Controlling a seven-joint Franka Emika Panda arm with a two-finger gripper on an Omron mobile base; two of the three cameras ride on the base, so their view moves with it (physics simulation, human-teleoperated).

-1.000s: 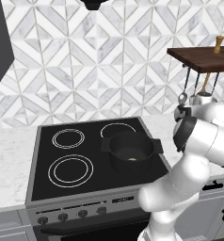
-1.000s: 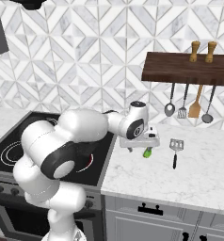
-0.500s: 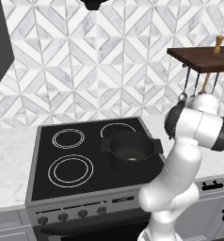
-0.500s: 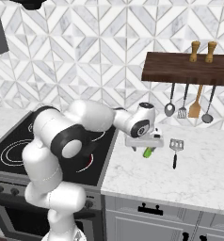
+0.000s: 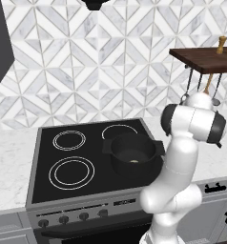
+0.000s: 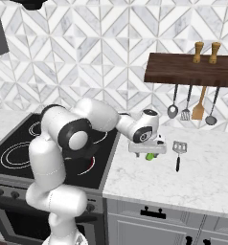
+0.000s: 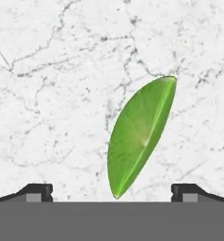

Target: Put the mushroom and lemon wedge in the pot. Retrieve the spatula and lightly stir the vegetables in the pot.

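The lemon wedge [image 7: 140,136] is a small green-yellow sliver lying on the white marble counter [image 7: 52,94]. My gripper [image 7: 113,193] hangs just above it, open, one dark fingertip [image 7: 36,192] on each side and nothing held. From the right base view the gripper [image 6: 145,152] sits low over the wedge [image 6: 150,157], to the right of the stove. The spatula [image 6: 178,152] lies flat on the counter a little further right. The black pot [image 5: 132,152] stands on the stove's front right burner with a small pale bit [image 5: 133,162] inside; I cannot tell whether that is the mushroom.
A wooden shelf [image 6: 192,69] on the wall carries hanging utensils, among them a silver ladle [image 6: 172,111] and an orange turner [image 6: 199,110], above the counter behind the spatula. The black stove top [image 5: 72,162] spreads left of the pot. My arm's elbow [image 6: 70,134] blocks the pot in the right base view.
The arm has swung its elbow round and the hand has sunk a little closer to the lemon wedge. The jaws have stayed open. Wedge, spatula and pot have not moved.
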